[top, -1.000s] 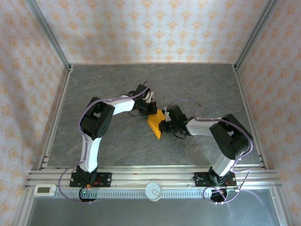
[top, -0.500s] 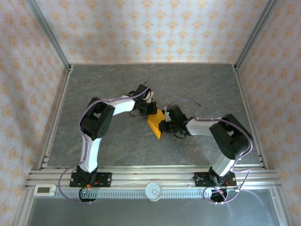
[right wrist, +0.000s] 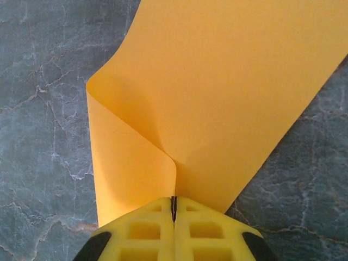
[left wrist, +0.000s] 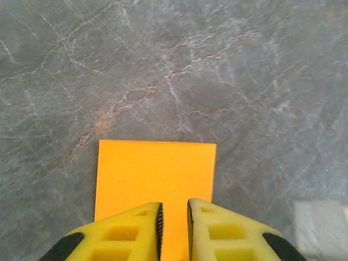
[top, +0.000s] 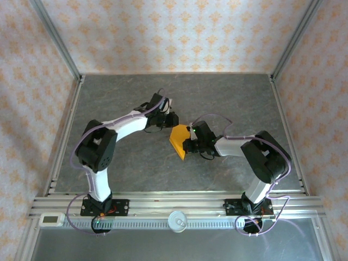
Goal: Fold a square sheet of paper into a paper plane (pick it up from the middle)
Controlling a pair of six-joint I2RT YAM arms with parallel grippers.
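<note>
Bright orange, unmarked: square sheet of paper (right wrist: pixel 217 81); grey with pale marble veins: desk (left wrist: pixel 228 65); yellow: left claw (left wrist: pixel 174 211), right claw (right wrist: pixel 174 205)

My overhead camera sits above and behind the arms. It looks down and forward over the whole table (top: pixel 125 168), with the left base (top: pixel 100 206) and right base (top: pixel 250 207) along the bottom edge and the papered walls (top: pixel 179 32) at the far end. It stands well back, so everything reads small.

My left wrist camera looks out along the left gripper (left wrist: pixel 174 207), tilted down at the grey tabletop from close in, with its yellow fingers (left wrist: pixel 125 234) at the bottom edge.

My right wrist camera looks steeply down past the right gripper (right wrist: pixel 174 202), and it is closer still.

All three views share the orange sheet of paper (top: pixel 178 142) at mid-table. The two wrist cameras face it from roughly opposite sides.
</note>
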